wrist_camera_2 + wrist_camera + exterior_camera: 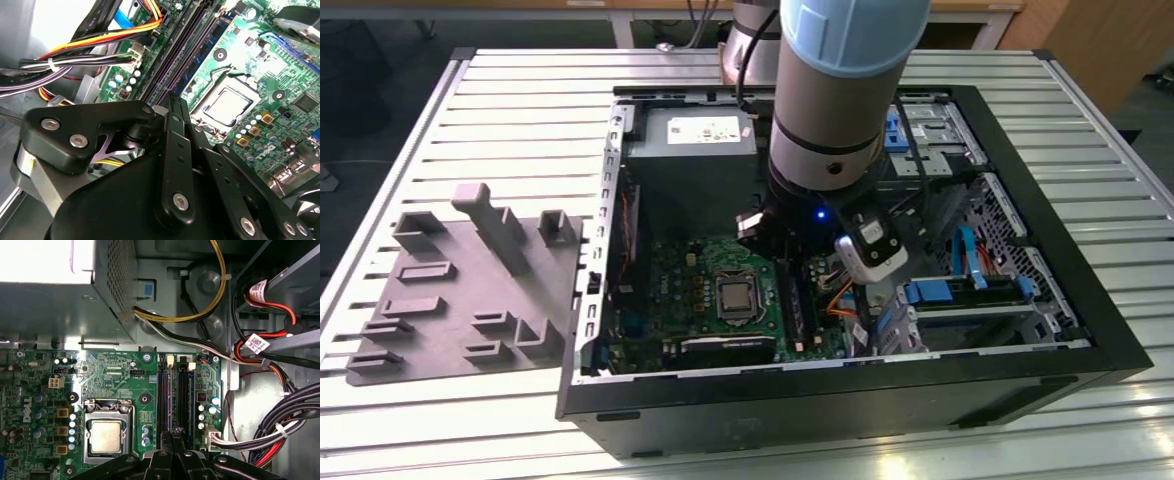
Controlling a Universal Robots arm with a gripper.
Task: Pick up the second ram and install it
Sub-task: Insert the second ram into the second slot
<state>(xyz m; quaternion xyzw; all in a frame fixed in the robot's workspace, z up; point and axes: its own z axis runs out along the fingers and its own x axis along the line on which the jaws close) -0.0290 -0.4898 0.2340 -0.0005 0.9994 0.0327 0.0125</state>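
1. Green motherboard [115, 375] fills the middle, with the CPU [106, 436] sitting in its socket.
2. Black RAM slots [176, 400] run right beside the CPU.
3. The gripper [174, 442] sits right over those slots, fingers pinched close together.
4. Yellow cable [200, 315] loops off the metal power supply [65, 305].
5. Red and black cables [270, 355] bundle along the case wall.

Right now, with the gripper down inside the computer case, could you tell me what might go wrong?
The gripper hangs close over the memory slots; a slight offset could press on the motherboard. The cable bundle plugs in right beside those slots and might snag. The bare processor lies nearby, unprotected.
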